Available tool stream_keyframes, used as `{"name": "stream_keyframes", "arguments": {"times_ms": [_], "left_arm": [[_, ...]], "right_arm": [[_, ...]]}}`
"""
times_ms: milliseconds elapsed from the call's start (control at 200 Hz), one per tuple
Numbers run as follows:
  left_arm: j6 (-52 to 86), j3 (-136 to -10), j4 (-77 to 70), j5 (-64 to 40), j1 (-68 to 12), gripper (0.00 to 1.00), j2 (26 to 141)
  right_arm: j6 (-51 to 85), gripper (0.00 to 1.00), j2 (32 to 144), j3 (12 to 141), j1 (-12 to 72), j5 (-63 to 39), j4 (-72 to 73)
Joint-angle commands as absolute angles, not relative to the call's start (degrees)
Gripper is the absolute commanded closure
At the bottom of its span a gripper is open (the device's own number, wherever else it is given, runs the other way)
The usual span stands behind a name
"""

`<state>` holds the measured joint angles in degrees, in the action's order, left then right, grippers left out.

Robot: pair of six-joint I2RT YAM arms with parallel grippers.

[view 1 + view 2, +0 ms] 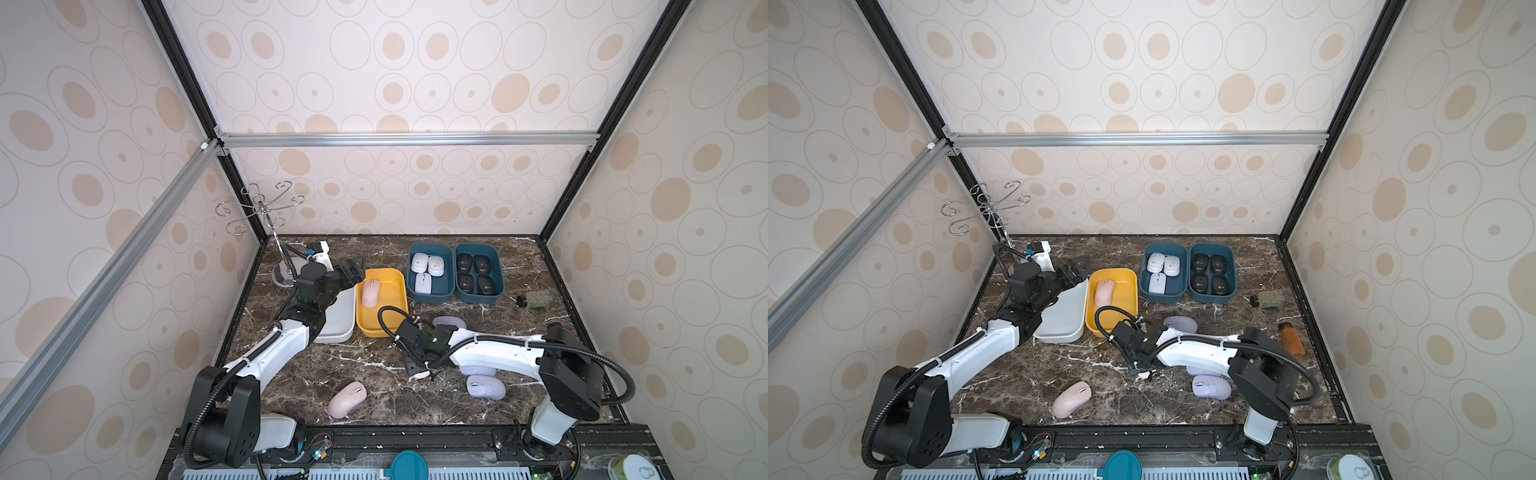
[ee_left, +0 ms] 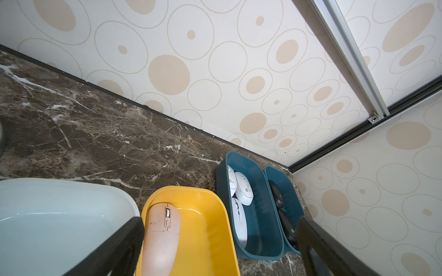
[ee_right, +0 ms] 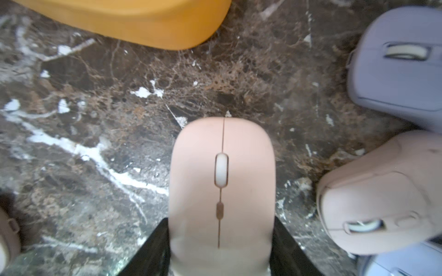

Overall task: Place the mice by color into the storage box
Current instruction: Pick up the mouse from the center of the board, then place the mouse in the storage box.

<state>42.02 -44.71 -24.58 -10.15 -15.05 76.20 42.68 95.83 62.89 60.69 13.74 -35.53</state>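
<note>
Both top views: high over counter (image 1: 374, 386) front edge, well to near side of yellow box (image 1: 395, 291), facing down and toward back wall. Far off, whole counter in frame. The pair near-identical, small sideways shift.
Left wrist view: low, close, just beside yellow box (image 2: 205, 227), looking across it to blue boxes (image 2: 263, 215) beyond.
Right wrist view: very near counter, near side of yellow box (image 3: 134, 21), facing down. Pink mouse (image 3: 221, 167) in right pincer (image 3: 221, 239) fills centre.
All four share yellow box.
</note>
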Motion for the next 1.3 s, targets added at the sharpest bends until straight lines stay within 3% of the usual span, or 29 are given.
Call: {"name": "stream_keyframes", "arguments": {"times_ms": [0, 170, 485, 640, 1296], "left_arm": [[41.67, -47.15, -24.03, -9.98, -14.35, 0.00, 75.01], [41.75, -46.87, -24.05, -8.86, -12.21, 0.00, 74.14], [41.74, -46.49, -24.28, -8.58, -10.46, 0.00, 74.31], [41.38, -46.87, -23.94, -8.38, -10.11, 0.00, 74.18], [42.79, -46.72, -25.02, -10.23, -8.98, 0.00, 74.97]], "right_arm": [[41.31, 0.49, 91.94, 67.07, 61.63, 17.47, -39.77], [36.79, 0.48, 93.68, 75.34, 60.49, 21.38, -38.47], [32.71, 0.51, 110.70, 91.31, 50.63, 19.50, -30.36], [28.87, 0.52, 119.58, 100.36, 49.07, 23.17, -32.07], [31.45, 0.52, 136.28, 113.81, 43.57, 17.67, -31.05]]}}
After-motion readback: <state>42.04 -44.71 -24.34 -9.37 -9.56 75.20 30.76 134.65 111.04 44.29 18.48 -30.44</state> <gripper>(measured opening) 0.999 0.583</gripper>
